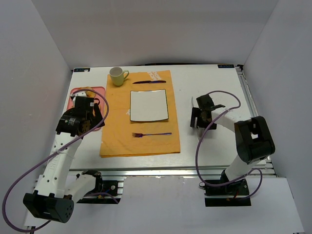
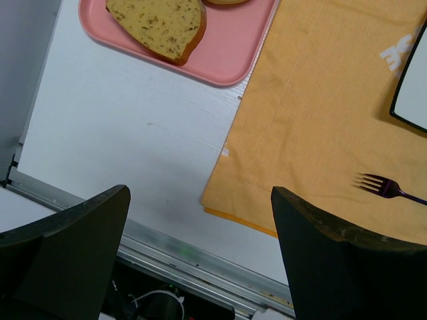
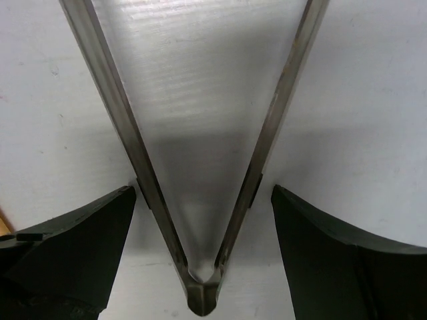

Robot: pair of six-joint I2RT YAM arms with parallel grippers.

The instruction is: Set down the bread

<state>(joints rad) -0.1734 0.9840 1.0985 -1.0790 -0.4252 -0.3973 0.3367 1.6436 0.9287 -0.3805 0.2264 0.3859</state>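
**Placing not yet begun: plate bare, bread on the tray**

**Top view.** The white plate (image 1: 148, 106) sits in the middle of the orange placemat (image 1: 117, 141) with nothing on it. If that is where the bread is meant to go, the whole carry is left to do. A cup (image 1: 117, 75) and a knife (image 1: 148, 82) lie beyond the plate and a fork (image 1: 151, 134) lies in front of it. What is inside the cup cannot be made out. The pink tray (image 1: 97, 89) lies just left of the placemat, mostly hidden under the left gripper (image 1: 87, 114). The right gripper (image 1: 204, 113) is low over the bare table (image 1: 214, 83), well apart from tray and plate.

**Left wrist view.** The tray holds 2 things. 1 is the bread, a flat brown seeded slice (image 2: 160, 27). Beyond it is the other thing, seen only as a pale tan curved edge cut off by the top of the frame. The left pincer's 2 fingers (image 2: 73, 233) stand wide apart over bare table with nothing between them.

**Right wrist view.** The right pincer's jaws are spread as wide as they go, straddling metal tongs (image 3: 200, 293) that lie in an unsqueezed V on the table. Each finger sits just beside a tong arm, and actual contact cannot be told. Judging by this, the tongs must be gripped before any bread moves.
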